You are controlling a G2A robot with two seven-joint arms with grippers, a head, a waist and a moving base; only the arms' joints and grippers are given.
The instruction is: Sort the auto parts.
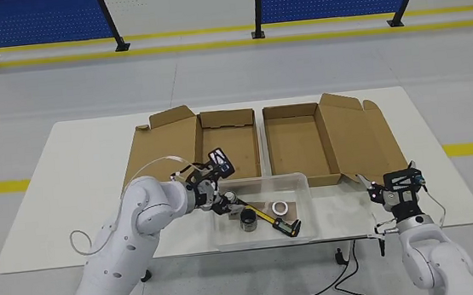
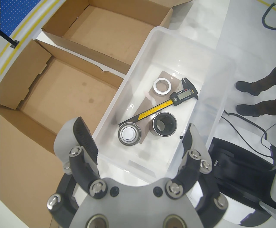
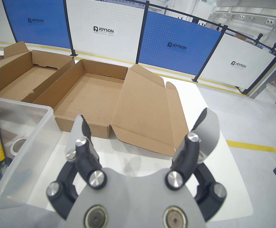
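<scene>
The left gripper [image 2: 134,126], fingers wide and empty, hangs over the left end of the clear bin [image 2: 151,36], where cup [image 2: 129,134], sleeve [image 2: 165,127], caliper [image 2: 163,104] and ring [image 2: 162,86] lie; the right gripper [image 3: 143,117], equally wide, hovers near the table [image 1: 78,188] edge at its front right corner

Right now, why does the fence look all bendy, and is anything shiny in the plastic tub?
Right wrist view: the fence bows because that wide lens bends straight lines toward the edges. Left wrist view: light makes small white glints on the clear tub, and the silver ring gleams brightest. Top view: the table edges look straight, with even, soft light.
</scene>
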